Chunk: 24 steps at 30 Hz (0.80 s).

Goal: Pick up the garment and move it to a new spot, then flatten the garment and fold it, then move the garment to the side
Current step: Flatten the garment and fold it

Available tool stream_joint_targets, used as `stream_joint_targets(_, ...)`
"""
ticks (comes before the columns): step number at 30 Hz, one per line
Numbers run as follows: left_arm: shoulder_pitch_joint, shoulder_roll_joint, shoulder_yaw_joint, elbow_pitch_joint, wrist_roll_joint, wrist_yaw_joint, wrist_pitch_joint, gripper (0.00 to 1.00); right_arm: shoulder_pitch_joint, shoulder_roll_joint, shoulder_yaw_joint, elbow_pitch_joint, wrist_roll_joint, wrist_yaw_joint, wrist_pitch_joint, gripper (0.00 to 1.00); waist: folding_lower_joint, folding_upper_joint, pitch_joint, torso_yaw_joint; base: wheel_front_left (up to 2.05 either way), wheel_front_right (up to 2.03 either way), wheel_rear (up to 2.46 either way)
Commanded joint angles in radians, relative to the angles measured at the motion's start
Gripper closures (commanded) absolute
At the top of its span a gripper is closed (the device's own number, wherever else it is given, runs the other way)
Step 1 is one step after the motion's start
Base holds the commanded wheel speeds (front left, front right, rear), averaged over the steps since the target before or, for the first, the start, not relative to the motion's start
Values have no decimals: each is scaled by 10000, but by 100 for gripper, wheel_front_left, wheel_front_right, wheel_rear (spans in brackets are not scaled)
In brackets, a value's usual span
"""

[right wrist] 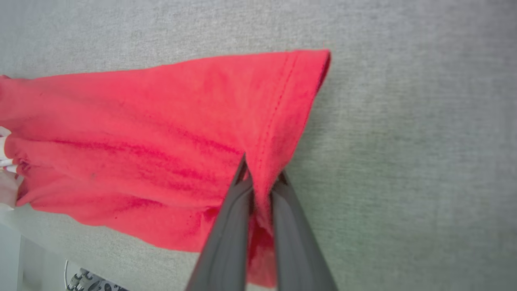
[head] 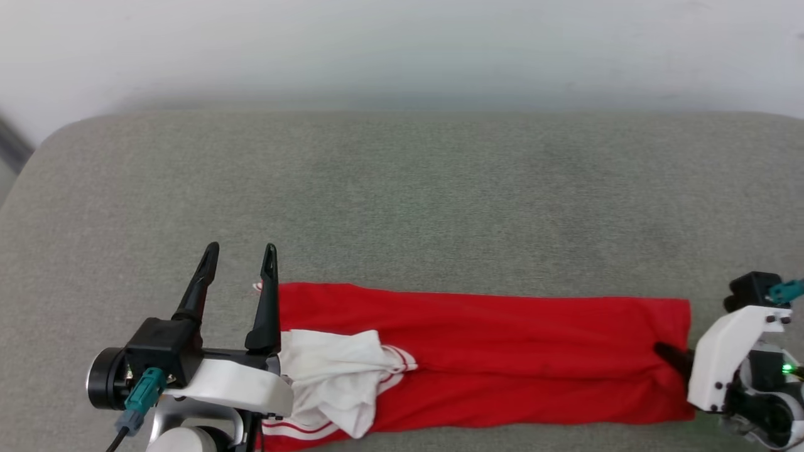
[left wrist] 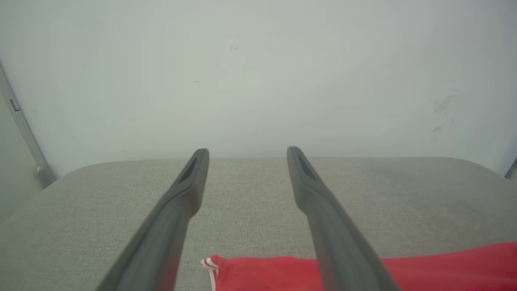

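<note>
Head view, cloth: the garment (head: 502,339) lies as a long red band along the near edge of the grey cushion (head: 402,188). A crumpled white sleeve (head: 333,370) is heaped on its left end.
Head view, left arm: the left gripper (head: 242,248) stands just beside that left end, jaws spread wide with nothing between them.
Head view, right arm: the right gripper (head: 669,355) meets the cloth at its right end, its fingers largely hidden by the wrist housing.
Left wrist view: the two fingers splay apart above bare cushion, facing a pale wall (left wrist: 258,72). A red corner with striped trim lies below them.
Right wrist view: the fingers are pinched together on a raised ridge of red fabric just inside the stitched hem (right wrist: 282,105).
Handling (judgement): light, limp knit, neither slippery nor fragile. It will sag, drag and bunch rather than keep its shape.
Hold (judgement): grip the opposite ends, hem and shoulder edge, taking every layer into the bite. A single pinch only gathers the cloth.
</note>
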<state>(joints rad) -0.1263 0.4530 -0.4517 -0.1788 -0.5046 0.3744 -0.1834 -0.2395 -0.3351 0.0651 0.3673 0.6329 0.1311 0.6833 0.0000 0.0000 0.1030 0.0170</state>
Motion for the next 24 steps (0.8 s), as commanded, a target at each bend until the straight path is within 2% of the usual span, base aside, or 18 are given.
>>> stream_joint_targets(1, 136, 30, 8, -49, -22, 33, 41, 0, 9, -196, -263, 99, -57, -7, -90, 100, 0, 0, -109, -221, 0, 0, 0)
stream_joint_targets(7, 219, 72, -76, -47, -45, 68, 112, 0, 307, -354, -1744, 277, -334, -7, -138, 100, 0, 0, -212, -595, 0, 0, 0)
stream_joint_targets(11, 284, 80, -93, -64, -69, 109, 135, 0, 477, -4, -2651, 51, -234, -6, 233, 100, 0, 0, -219, -755, 0, 0, 0)
stream_joint_targets(13, 310, 85, -111, -62, -66, 120, 145, 0, 414, 618, -2979, -146, 471, -4, 724, 100, 0, 0, -237, -800, 0, 0, 0)
stream_joint_targets(19, 243, 58, -173, -2, -88, 60, 175, 0, 482, 2283, -3520, -758, 3453, -4, 3087, 100, 0, 0, -313, -748, 0, 0, 0)
stream_joint_targets(24, 136, 3, -257, 41, -121, 12, 201, 0, 378, 2815, -3257, -710, 5282, -4, 4088, 100, 0, 0, -358, -473, 0, 0, 0)
